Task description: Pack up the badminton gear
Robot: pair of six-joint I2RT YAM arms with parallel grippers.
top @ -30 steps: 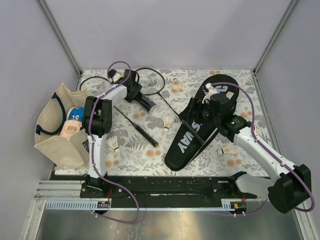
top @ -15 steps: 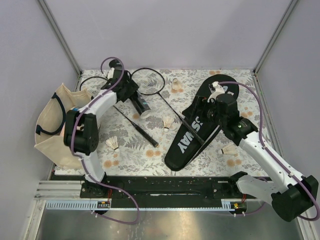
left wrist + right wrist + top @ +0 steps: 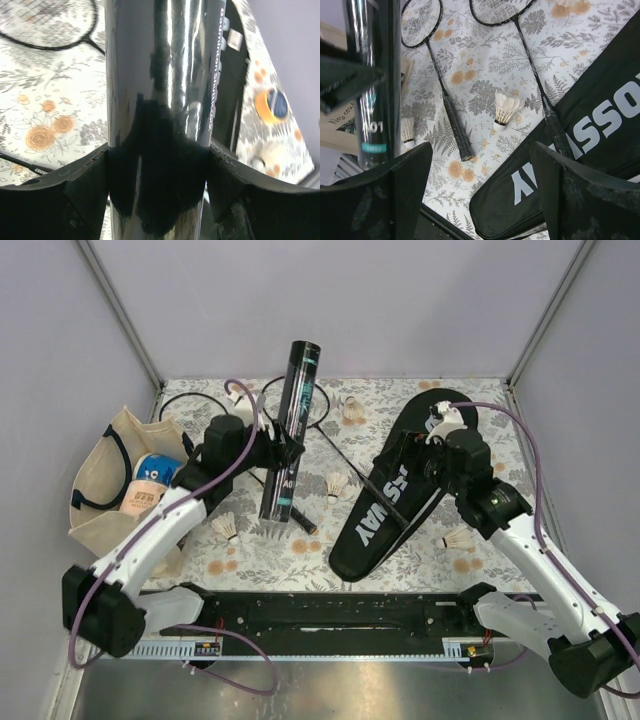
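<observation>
The left gripper point(image 3: 281, 452) is closed around the black tube point(image 3: 296, 400), which stands tilted at the centre of the frame. The right gripper point(image 3: 424, 443), wide open and empty, hangs over the CROSSWAY cover point(image 3: 372, 520) at right. 2 racquets point(image 3: 452, 117) lie on the flowered table point(image 3: 250, 562), between pale lilac walls point(image 3: 330, 310).

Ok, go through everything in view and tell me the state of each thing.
Tube, held off the table, near upright, gripped by left tool.
Right tool, open, empty, above the cover.
Cover, flat on the table.
Racquets, lying loose, one handle on the cover.
Shuttlecocks, scattered, unpacked.
Tote bag, open.
</observation>
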